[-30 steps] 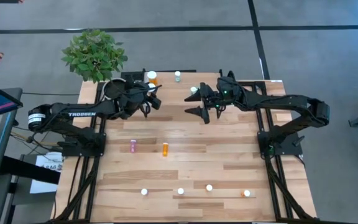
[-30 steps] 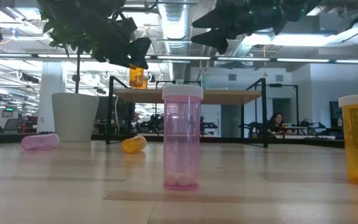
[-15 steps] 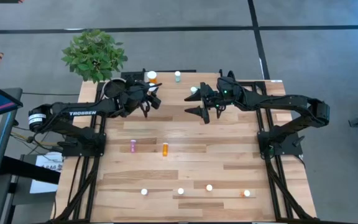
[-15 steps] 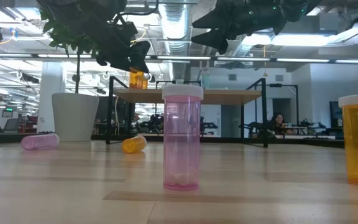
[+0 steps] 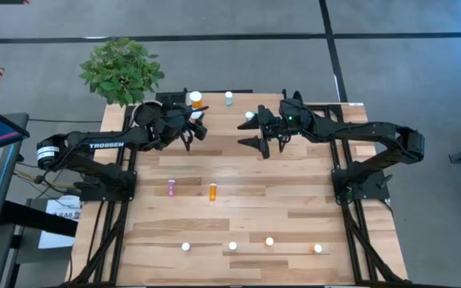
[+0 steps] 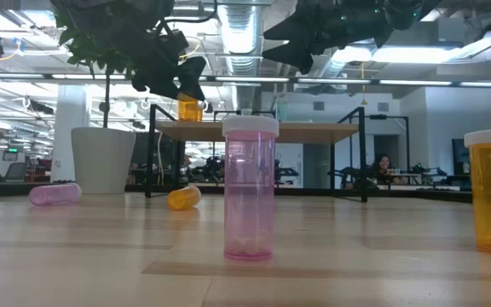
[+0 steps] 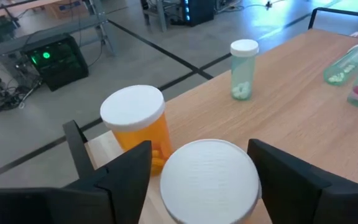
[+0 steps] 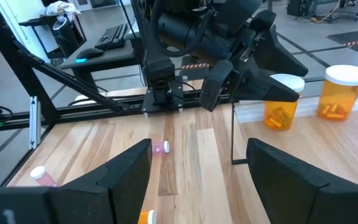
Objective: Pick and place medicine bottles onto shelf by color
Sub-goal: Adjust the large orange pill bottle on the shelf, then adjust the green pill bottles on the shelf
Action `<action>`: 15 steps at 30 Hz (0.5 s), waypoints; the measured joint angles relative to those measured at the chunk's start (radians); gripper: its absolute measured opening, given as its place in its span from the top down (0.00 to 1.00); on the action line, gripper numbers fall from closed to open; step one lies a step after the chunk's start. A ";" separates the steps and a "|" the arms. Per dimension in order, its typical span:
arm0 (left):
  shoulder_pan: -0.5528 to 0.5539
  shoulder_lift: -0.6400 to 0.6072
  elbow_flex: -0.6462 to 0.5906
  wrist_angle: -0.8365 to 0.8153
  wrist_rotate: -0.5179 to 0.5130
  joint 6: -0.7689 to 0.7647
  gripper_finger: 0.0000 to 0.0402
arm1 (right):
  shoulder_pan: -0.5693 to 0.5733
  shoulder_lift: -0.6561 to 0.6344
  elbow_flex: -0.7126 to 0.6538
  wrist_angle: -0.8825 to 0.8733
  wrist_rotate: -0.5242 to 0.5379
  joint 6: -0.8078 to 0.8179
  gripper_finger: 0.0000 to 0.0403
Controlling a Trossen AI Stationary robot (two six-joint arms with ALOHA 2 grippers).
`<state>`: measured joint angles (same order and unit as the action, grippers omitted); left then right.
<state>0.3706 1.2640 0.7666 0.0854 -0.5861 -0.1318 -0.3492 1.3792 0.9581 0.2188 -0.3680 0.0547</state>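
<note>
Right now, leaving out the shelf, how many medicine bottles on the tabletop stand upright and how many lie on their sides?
Upright medicine bottles: 4
Lying pink bottle: 1
Lying orange bottle: 1
Total: 6

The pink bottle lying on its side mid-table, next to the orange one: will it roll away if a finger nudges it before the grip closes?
Probably yes. The pink bottle is a smooth cylinder lying flat on the bare table, so a sideways touch could roll it. It looks nearly empty, so likely light and easily knocked. Clear plastic may slip.
</note>
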 joint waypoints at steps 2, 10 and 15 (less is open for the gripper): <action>0.000 0.000 0.000 0.001 0.000 0.000 0.34 | 0.000 0.000 0.000 0.000 0.000 0.000 0.29; -0.010 -0.003 0.044 0.000 -0.006 0.052 0.32 | 0.000 0.000 0.000 0.002 0.001 0.005 0.29; -0.031 -0.003 0.101 -0.005 -0.047 0.101 0.32 | 0.000 0.000 0.000 0.007 0.006 0.023 0.29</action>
<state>0.3393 1.2606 0.8680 0.0804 -0.6331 -0.0303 -0.3492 1.3792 0.9581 0.2260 -0.3624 0.0780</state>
